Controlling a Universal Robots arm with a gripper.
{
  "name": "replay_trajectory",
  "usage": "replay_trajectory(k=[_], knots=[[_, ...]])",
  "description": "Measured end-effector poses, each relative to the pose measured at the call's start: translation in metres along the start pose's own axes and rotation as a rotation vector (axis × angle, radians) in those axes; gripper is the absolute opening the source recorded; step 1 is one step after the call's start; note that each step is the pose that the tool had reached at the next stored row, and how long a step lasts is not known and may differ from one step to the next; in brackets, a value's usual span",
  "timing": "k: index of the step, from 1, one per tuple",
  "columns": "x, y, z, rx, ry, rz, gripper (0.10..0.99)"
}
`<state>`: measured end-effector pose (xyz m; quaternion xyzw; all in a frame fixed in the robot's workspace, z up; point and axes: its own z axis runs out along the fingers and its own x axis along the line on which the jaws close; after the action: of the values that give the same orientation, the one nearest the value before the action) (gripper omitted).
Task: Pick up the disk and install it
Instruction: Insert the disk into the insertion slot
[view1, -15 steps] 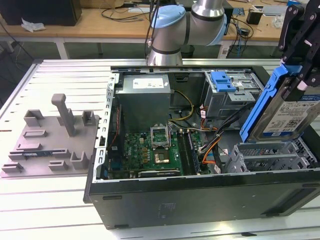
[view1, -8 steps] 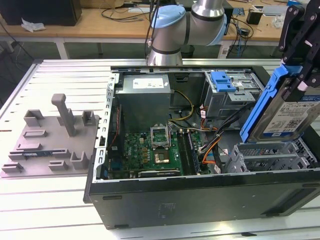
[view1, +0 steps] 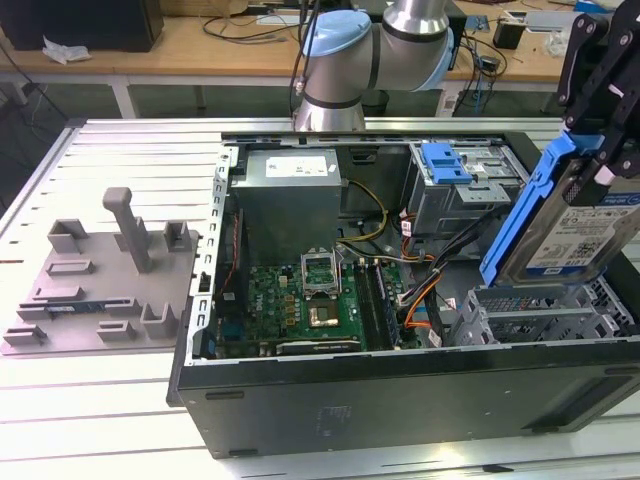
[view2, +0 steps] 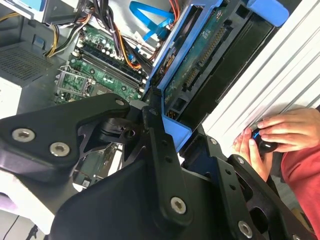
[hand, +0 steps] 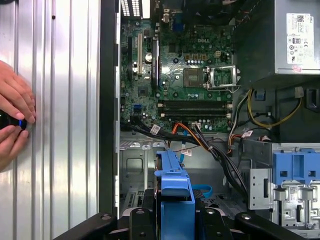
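While clamped in the hand (view1: 606, 160), the disk (view1: 575, 235) hangs tilted above the drive bay (view1: 530, 320) of the open computer case (view1: 400, 400).

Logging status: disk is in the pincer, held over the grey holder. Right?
No. The pincer holds the disk, but over the open computer case, not the grey holder, which sits apart at the exterior view's left. The exterior view shows it.

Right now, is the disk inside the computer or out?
Out. The gripper holds the disk tilted on edge in the air above the open computer, not seated in any bay.
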<state>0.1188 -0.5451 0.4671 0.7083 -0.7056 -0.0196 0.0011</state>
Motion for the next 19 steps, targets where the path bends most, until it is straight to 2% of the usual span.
replay_trajectory(k=[19], knots=[[0.0030,-0.0010,0.0054,0.000,-0.0001,0.000,0.369]])
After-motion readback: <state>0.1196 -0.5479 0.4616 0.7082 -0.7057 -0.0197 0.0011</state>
